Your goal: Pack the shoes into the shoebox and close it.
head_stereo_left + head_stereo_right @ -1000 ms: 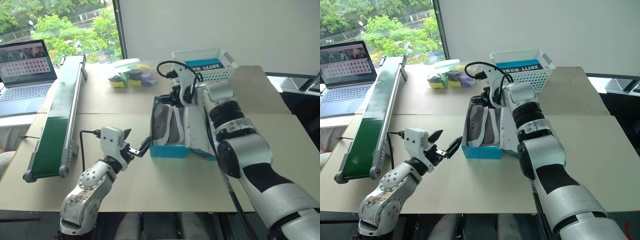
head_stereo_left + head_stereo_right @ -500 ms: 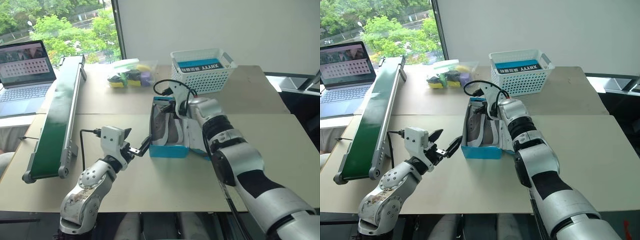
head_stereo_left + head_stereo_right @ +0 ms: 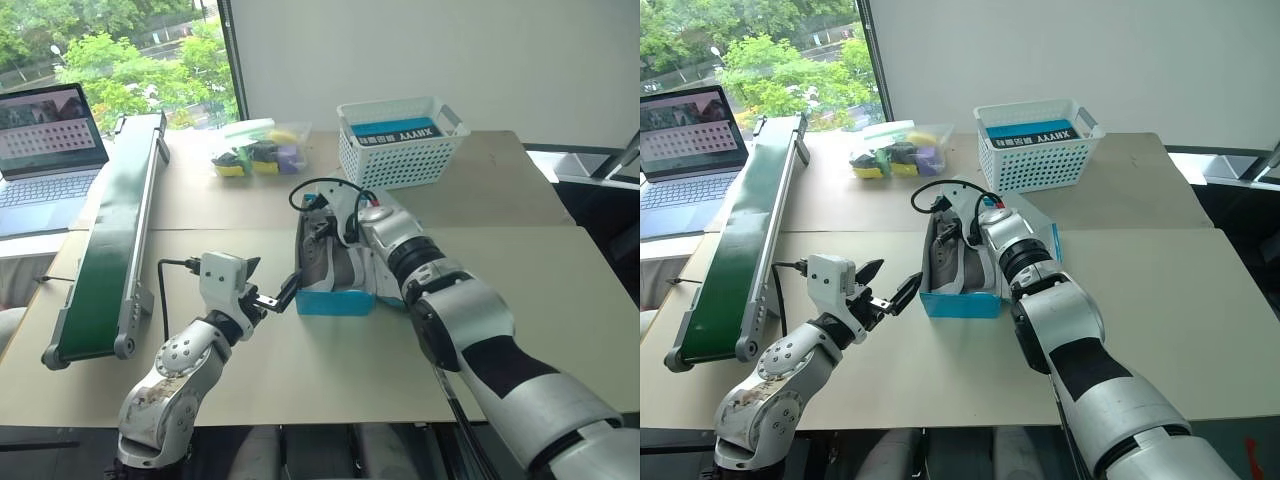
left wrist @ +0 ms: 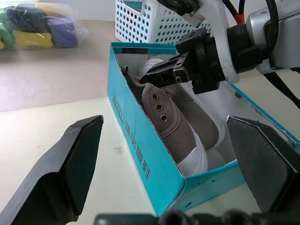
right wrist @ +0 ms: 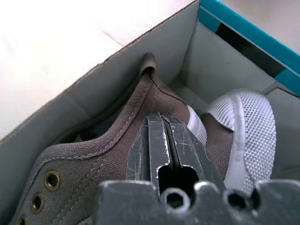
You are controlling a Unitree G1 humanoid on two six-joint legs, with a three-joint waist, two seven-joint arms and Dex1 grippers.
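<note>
The blue shoebox (image 3: 335,301) stands open in the middle of the table, with its lid (image 5: 243,40) laid back on the right side. Two grey-beige shoes (image 3: 325,260) lie inside it; one is on its side (image 4: 176,115), and the other's white sole (image 5: 246,122) shows behind it. My right gripper (image 3: 322,222) reaches down into the far end of the box. Its fingers (image 5: 154,140) are shut together and rest against the heel collar of the near shoe (image 5: 93,154). My left gripper (image 3: 272,281) is open, level, just left of the box's near corner.
A white perforated basket (image 3: 400,140) holding a blue packet stands at the back. A clear bag of coloured items (image 3: 258,150) lies left of it. A green conveyor (image 3: 115,230) runs along the left side, with a laptop (image 3: 50,150) beyond it.
My right gripper has dropped from above the far end of the box down into it and has shut. The left gripper has stayed where it was, open.
</note>
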